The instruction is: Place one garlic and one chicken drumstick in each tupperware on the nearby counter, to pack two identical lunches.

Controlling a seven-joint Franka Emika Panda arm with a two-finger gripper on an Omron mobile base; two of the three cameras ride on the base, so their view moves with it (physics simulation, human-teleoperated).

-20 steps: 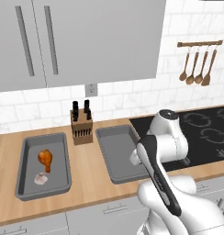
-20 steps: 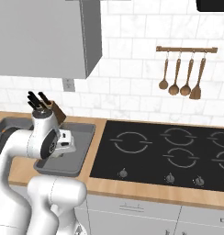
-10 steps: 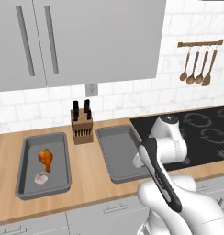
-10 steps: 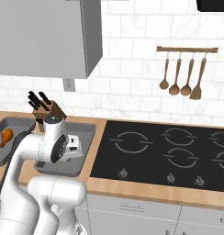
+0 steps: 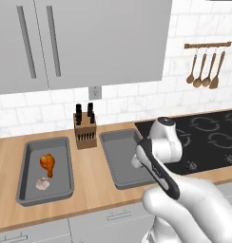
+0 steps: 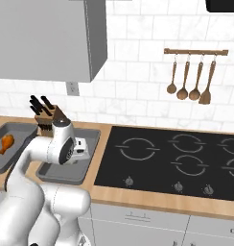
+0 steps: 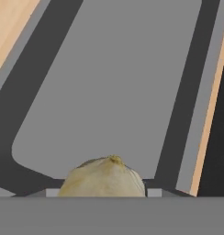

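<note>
Now, taking the knife block point(image 5: 85, 126) as landmark. It stands at the back of the wooden counter point(image 5: 91, 178), between two dark-gray tupperware trays. Left tray point(image 5: 23, 188) lies just left of the block and a bit nearer the camera; it holds a chicken drumstick point(image 5: 48, 163) and, just in front of that, a pale garlic bulb point(image 5: 42, 183). The two sit close together; contact cannot be told.

Right tray point(image 5: 119, 159) lies just right of the block, partly behind the arm. Black stovetop point(image 5: 210, 138) is beyond that tray, further right of the block. Wooden spoons point(image 5: 203, 70) hang on a wall rail above the stovetop, well right of the block.

Gripper point(image 7: 104, 195) hangs over the right tray. In the hand view, a second garlic point(image 7: 104, 181) sits at the bottom edge right at the finger tips, with the tray floor behind it. The bulb appears held between the jaws at a middling width, though the finger tips are mostly hidden. In the right base view the hand point(image 6: 79, 148) is above the tray point(image 6: 61, 172), right of the block point(image 6: 46, 116).
</note>
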